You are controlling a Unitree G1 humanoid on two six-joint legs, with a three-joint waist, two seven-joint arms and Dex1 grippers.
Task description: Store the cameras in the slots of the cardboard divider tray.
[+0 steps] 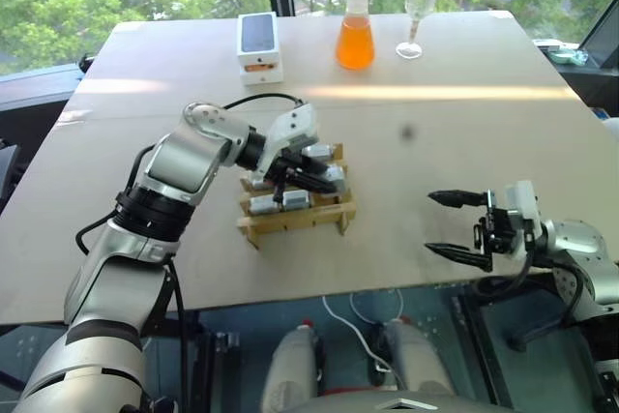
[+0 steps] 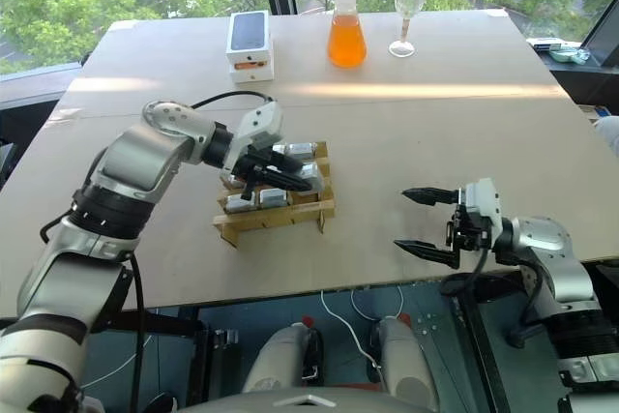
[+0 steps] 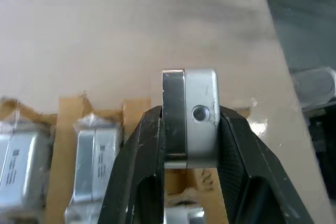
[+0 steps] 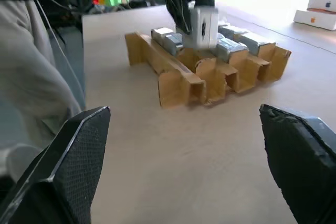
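The cardboard divider tray (image 1: pixel 296 222) lies on the tan table, left of centre. Several silvery cameras (image 1: pixel 264 204) stand in its slots. My left gripper (image 1: pixel 311 179) hangs over the tray's right side, shut on one more camera (image 3: pixel 189 116). This camera is held upright between the black fingers (image 3: pixel 139 150), just above a slot. From the right wrist view the same camera (image 4: pixel 203 27) hovers over the tray (image 4: pixel 176 85). My right gripper (image 1: pixel 452 226) is open and holds nothing. It sits off to the right of the tray, near the table's front edge, pointing toward it.
At the far side of the table stand a white phone box (image 1: pixel 259 44), a flask of orange liquid (image 1: pixel 355 28) and a wine glass (image 1: pixel 417 13). The table's front edge (image 1: pixel 387 289) runs just below my right gripper.
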